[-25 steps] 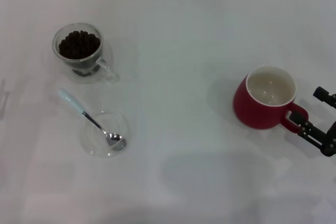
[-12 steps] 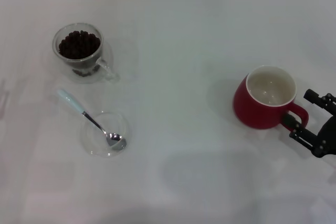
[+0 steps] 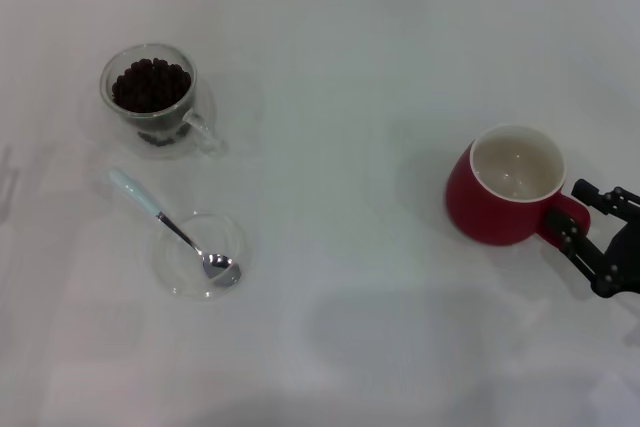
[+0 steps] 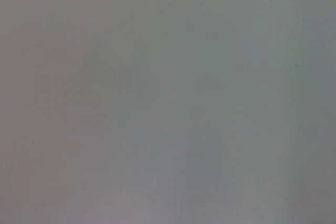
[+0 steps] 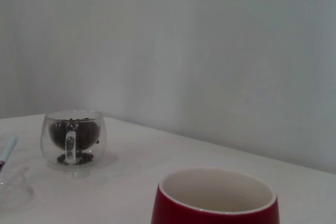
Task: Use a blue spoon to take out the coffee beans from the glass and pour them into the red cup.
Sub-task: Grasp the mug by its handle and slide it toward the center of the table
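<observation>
1. Nothing was scooped yet: the coffee beans [image 3: 150,84] filled the glass [image 3: 148,95] at the worktop's [image 3: 340,67] far left.
2. The blue spoon [image 3: 170,226] lay untouched, its bowl resting in a clear saucer [image 3: 198,255] near the glass.
3. The red cup [image 3: 505,185] stood empty on the right.
4. My right gripper [image 3: 582,215] had its jaws spread around the cup's handle; my left gripper was out of sight.
</observation>
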You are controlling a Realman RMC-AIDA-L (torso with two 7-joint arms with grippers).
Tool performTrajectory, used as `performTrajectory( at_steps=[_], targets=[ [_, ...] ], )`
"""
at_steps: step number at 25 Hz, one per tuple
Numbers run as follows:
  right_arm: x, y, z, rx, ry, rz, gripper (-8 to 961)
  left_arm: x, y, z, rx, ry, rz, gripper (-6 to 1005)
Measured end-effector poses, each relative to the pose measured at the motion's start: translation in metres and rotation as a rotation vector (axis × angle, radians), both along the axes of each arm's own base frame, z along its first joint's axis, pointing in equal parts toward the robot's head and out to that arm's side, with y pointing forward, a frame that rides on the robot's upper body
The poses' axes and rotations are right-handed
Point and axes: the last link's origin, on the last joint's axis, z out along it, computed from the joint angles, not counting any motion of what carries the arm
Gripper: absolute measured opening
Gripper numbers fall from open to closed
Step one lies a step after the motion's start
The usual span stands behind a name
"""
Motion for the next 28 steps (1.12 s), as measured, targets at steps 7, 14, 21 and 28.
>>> performTrajectory(
  at_steps=[7,14,21,28],
  targets=[
    [-0.001,0.002,0.0,0.004,-0.003,0.005,423,0.001,0.001,0.0,0.001,0.0,-0.002,638],
    [-0.004,0.004,-0.002,-0.004,0.0,0.025,282,0.0,0.002,0.001,0.004,-0.001,0.001,638],
    [-0.012,0.006,-0.008,-0.032,0.019,0.062,232,0.0,0.003,0.0,0.004,-0.001,0.004,637],
    [-0.029,0.01,-0.021,-0.094,0.057,0.14,233,0.0,0.004,0.0,0.001,0.0,0.004,637]
  ],
)
